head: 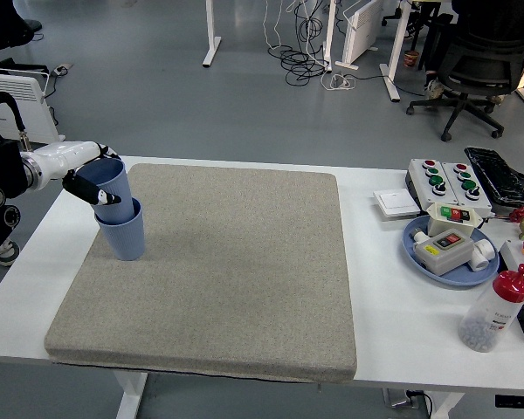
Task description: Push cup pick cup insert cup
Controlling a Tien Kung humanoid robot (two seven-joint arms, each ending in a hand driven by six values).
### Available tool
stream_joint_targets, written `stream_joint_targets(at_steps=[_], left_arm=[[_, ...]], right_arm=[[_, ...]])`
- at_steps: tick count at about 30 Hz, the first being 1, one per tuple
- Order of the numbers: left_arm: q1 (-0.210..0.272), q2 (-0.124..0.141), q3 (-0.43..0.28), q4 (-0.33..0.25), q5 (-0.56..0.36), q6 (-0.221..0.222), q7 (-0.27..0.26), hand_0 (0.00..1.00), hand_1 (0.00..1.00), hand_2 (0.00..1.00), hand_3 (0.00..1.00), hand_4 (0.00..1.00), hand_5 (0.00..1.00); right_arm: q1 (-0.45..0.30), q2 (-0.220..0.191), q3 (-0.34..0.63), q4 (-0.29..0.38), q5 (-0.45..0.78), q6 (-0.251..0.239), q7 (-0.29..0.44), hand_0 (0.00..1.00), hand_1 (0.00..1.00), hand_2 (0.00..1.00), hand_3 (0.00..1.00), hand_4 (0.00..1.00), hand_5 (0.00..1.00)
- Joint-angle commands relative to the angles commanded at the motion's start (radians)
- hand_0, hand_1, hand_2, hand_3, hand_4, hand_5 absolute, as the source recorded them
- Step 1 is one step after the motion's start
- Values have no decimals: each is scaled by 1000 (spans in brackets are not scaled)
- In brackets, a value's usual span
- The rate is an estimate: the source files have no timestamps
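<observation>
Two blue cups stand at the left edge of the grey mat (218,271). The lower cup (124,236) stands upright on the mat. The upper cup (110,184) sits partly inside it, tilted a little to the left. My left hand (94,178) comes in from the left edge and its fingers are curled around the upper cup's rim and side. My right arm is out of view.
At the right of the white table (393,323) are a blue plate (417,253) with white plastic containers, a button box (438,182), a white switch plate (395,202) and a red-capped bottle (494,312). Office chairs and desk legs stand on the floor behind.
</observation>
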Motion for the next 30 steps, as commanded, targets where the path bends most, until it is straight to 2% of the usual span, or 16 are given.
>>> stream_joint_targets(at_steps=[5, 6, 15, 19, 20, 21, 23, 24, 29, 30], left_arm=[[5, -6, 12, 1, 3, 11, 0, 358, 619, 868, 871, 895, 474], [5, -7, 14, 2, 4, 14, 1, 964, 965, 998, 998, 984, 588], [7, -13, 12, 14, -3, 39, 6, 998, 998, 998, 998, 998, 605], [13, -14, -1, 12, -13, 65, -8, 998, 998, 998, 998, 998, 622], [20, -14, -12, 8, -32, 96, -21, 998, 998, 998, 998, 998, 622], [21, -14, -15, 7, -38, 108, -25, 998, 998, 998, 998, 998, 622], [35, -13, -28, 3, -95, 181, -55, 998, 998, 998, 998, 998, 622], [46, -13, -37, 0, -137, 226, -69, 941, 919, 977, 953, 885, 816], [111, -20, -117, -11, -324, 432, -87, 941, 919, 977, 953, 885, 816], [131, -21, -143, -22, -369, 477, -90, 753, 761, 755, 729, 809, 885]], right_arm=[[1, 0, 1, 0, -1, 0, 0, 689, 620, 632, 543, 93, 478], [1, 0, 1, 0, -1, 0, -1, 689, 620, 631, 543, 93, 477], [2, 0, -1, 0, 1, 0, 0, 689, 620, 632, 543, 93, 477], [0, 0, -1, 0, 2, -1, 0, 689, 620, 632, 543, 92, 477], [-1, 0, -1, 0, 2, -1, 0, 689, 620, 632, 543, 92, 477], [-1, 0, -1, 0, 2, -1, 0, 689, 620, 632, 543, 92, 477], [-2, 1, 1, 0, -1, 0, 0, 689, 620, 632, 543, 92, 477], [-4, 1, 2, 0, -2, 0, -1, 689, 620, 632, 543, 93, 477], [-7, 1, 2, 0, -4, -1, -1, 689, 620, 632, 543, 93, 477], [-8, 1, -2, 0, 2, -1, 2, 690, 620, 632, 543, 92, 477]])
